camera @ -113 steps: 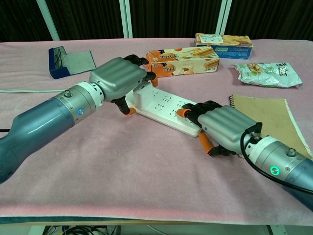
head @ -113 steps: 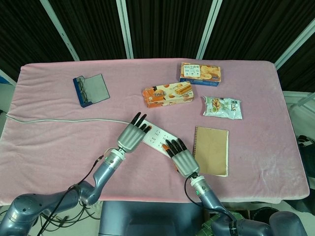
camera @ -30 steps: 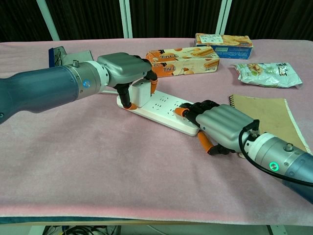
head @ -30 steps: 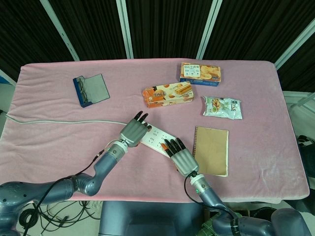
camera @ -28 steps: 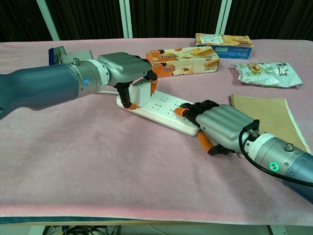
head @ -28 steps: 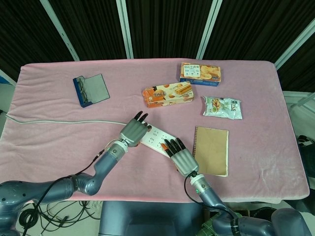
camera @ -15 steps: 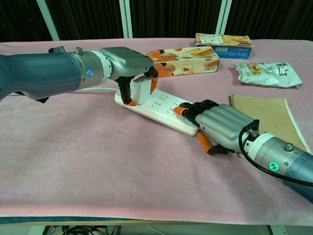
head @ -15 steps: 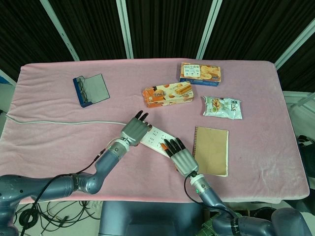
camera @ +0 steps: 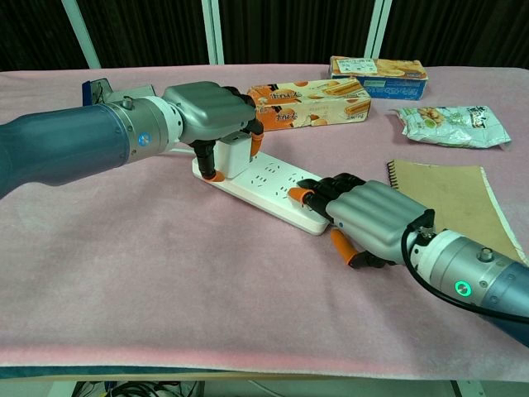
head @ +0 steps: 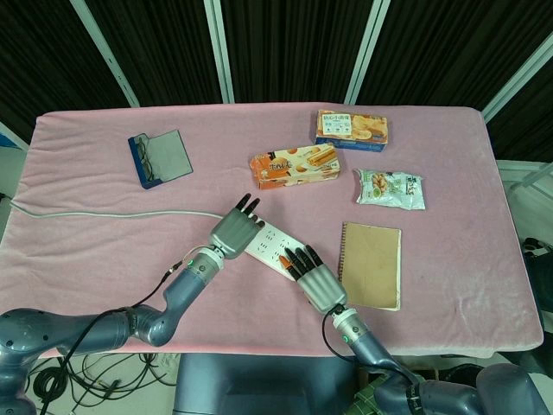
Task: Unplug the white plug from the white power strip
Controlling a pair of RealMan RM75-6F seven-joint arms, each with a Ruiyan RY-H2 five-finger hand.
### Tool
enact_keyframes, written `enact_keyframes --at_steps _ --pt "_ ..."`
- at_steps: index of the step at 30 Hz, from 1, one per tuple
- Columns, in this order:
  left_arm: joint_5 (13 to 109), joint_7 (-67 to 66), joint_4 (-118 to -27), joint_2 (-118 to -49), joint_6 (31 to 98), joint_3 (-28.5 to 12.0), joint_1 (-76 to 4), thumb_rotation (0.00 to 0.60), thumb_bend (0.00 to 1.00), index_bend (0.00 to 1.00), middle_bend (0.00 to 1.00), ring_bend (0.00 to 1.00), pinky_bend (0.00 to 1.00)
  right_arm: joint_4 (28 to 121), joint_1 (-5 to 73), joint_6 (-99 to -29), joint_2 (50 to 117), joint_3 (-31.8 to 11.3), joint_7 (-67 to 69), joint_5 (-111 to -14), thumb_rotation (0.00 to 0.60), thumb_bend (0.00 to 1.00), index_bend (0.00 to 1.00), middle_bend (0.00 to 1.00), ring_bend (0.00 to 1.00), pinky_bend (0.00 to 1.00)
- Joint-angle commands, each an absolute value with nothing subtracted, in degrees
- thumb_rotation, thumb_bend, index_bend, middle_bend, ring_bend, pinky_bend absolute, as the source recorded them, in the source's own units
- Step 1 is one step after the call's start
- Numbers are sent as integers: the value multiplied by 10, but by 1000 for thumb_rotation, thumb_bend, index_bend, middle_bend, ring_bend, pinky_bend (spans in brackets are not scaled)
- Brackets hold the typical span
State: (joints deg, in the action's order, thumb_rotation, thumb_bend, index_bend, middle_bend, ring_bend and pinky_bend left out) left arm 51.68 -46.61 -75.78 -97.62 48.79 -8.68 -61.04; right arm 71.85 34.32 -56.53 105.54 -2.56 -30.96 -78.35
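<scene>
Your left hand (camera: 211, 112) closed tighter around the white plug (camera: 232, 155); the power strip (camera: 264, 190) slid slightly toward you, and your right hand (camera: 364, 217) followed it.

Left hand (camera: 211, 116) curled, apparently gripping; right hand (camera: 364, 217) flat, palm down, fingers forward.

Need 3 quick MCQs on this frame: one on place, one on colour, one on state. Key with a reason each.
1. The left hand is where?
A. at the white plug
B. on the notebook
C. on the glasses case

2. The box next to the white power strip is?
A. green
B. orange
C. black

3. The white plug is?
A. lying on the cloth
B. lifted clear
C. seated in the strip

Key: A, its fingers grip the plug; B, orange box sits just behind; C, the plug's base meets the strip.
</scene>
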Motion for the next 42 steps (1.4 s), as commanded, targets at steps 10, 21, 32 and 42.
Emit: enact_keyframes --at_steps 10,21,32,42 --pt "566 -429 -740 -999 523 -76 -600 600 591 490 414 8 0 722 348 -554 1050 -24 -317 -779 600 751 66 30 81 55" --pt "770 -278 -590 -1059 622 -5 -558 600 591 491 413 13 0 730 353 -538 1046 -22 -327 -768 600 750 84 44 92 59" --pt "805 -174 -584 -1051 663 -29 -538 600 591 491 408 13 0 734 350 -550 1044 -31 -332 -760 600 741 83 44 92 59" --pt "780 -206 -734 -937 644 -28 -503 600 591 490 404 12 0 770 351 -584 1035 -66 -296 -762 600 654 22 12 36 59"
